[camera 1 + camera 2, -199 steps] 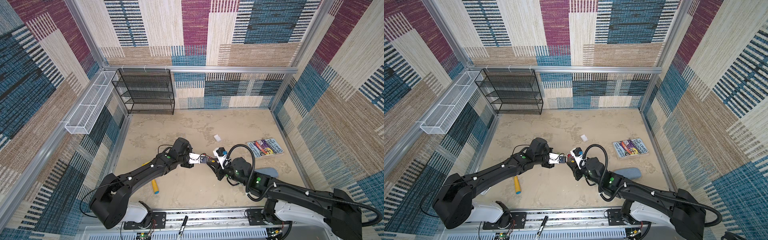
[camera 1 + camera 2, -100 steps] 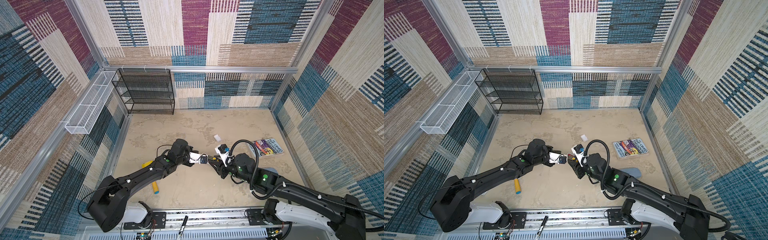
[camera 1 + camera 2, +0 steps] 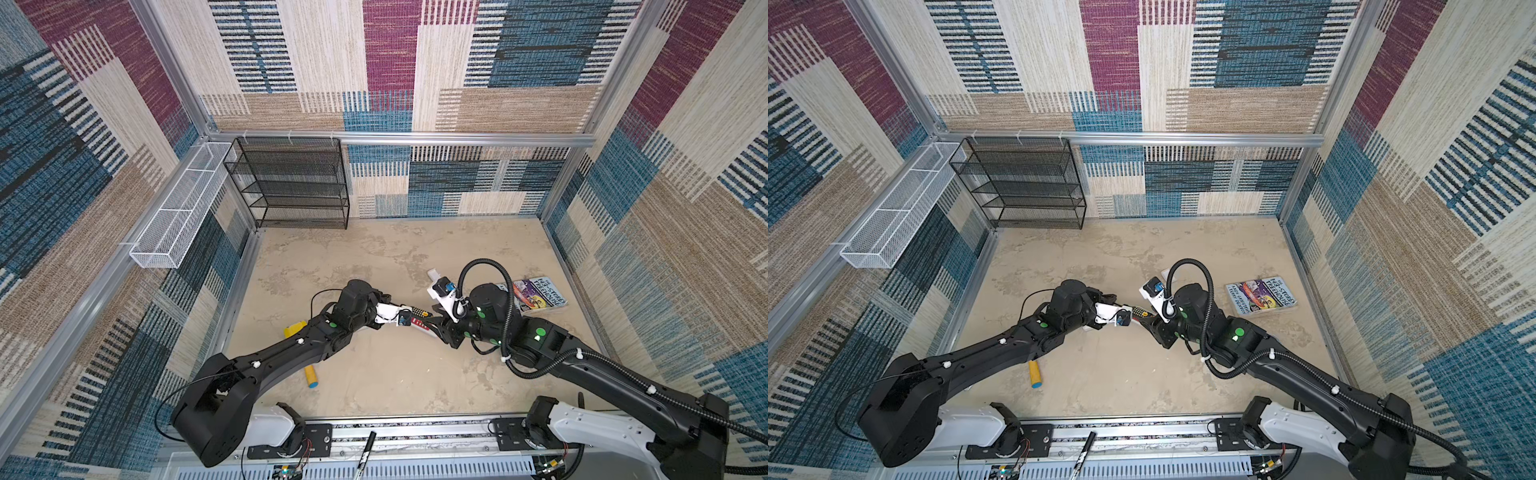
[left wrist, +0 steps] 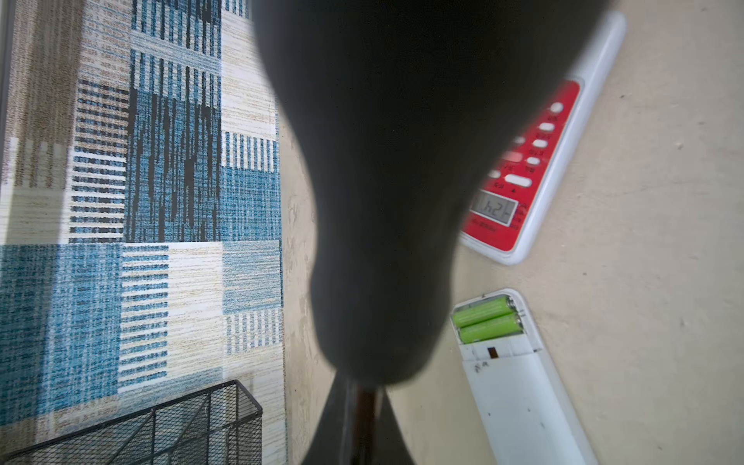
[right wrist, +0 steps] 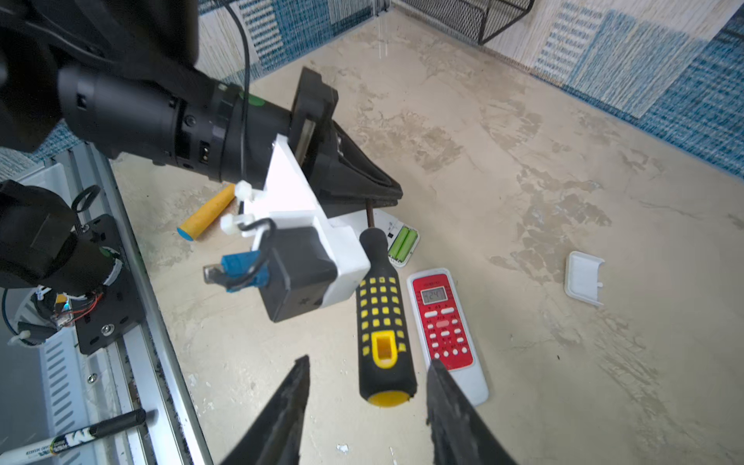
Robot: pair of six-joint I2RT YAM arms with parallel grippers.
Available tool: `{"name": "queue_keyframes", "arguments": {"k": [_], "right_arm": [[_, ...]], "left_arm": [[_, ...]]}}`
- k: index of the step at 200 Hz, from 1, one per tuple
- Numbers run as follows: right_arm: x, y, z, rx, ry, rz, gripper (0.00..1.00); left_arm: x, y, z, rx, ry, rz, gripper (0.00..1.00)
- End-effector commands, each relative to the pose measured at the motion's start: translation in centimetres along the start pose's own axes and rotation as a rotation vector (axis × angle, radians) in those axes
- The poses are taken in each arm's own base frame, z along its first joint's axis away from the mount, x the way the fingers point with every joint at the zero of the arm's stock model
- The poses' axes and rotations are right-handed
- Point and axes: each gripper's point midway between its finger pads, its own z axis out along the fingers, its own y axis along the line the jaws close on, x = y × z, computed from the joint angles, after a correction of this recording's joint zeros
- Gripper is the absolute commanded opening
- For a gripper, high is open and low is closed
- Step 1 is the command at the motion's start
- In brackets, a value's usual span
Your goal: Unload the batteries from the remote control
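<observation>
Your left fingers were clamped on the metal shaft of the black-and-yellow screwdriver. Its handle butt showed between your right fingers, which stood wide apart and did not touch it. The two green batteries sat side by side in the open compartment of the white remote, face down on the surface. Just beside it lay a red remote whose display read "24". The book showed "STOREY TREEHOUSE".
</observation>
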Motion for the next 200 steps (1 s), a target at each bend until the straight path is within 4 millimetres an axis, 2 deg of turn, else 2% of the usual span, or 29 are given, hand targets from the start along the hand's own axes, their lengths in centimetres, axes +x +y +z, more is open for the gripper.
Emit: {"name": "queue_keyframes", "arguments": {"k": [1, 37, 70, 112, 147, 176, 189, 200], "right_arm": [[0.6, 0.4, 0.3, -0.051, 0.046, -0.027, 0.5], [0.4, 0.4, 1.6, -0.087, 0.06, -0.042, 0.5], [0.2, 0.0, 2.6, -0.106, 0.061, -0.038, 0.43], [-0.5, -0.2, 3.0, -0.123, 0.04, -0.042, 0.4], [-0.4, -0.1, 3.6, -0.14, 0.049, -0.04, 0.31], [0.1, 0.0, 4.0, -0.148, 0.063, -0.032, 0.29], [0.1, 0.0, 4.0, -0.151, 0.061, -0.03, 0.25], [0.0, 0.1, 4.1, -0.157, 0.057, -0.028, 0.17]], "left_arm": [[-0.7, 1.2, -0.4, -0.051, -0.034, 0.021, 0.0], [-1.0, 1.3, -0.7, -0.054, -0.046, 0.022, 0.0], [-1.2, 1.6, -0.9, -0.065, -0.048, 0.036, 0.0], [-1.3, 1.5, -0.9, -0.064, -0.039, 0.063, 0.0], [-1.3, 1.5, -0.9, -0.062, -0.035, 0.067, 0.0], [-1.3, 1.6, -0.9, -0.068, -0.03, 0.065, 0.0], [-1.3, 1.7, -0.9, -0.072, -0.031, 0.065, 0.0], [-1.3, 1.8, -0.9, -0.073, -0.033, 0.062, 0.0]]}}
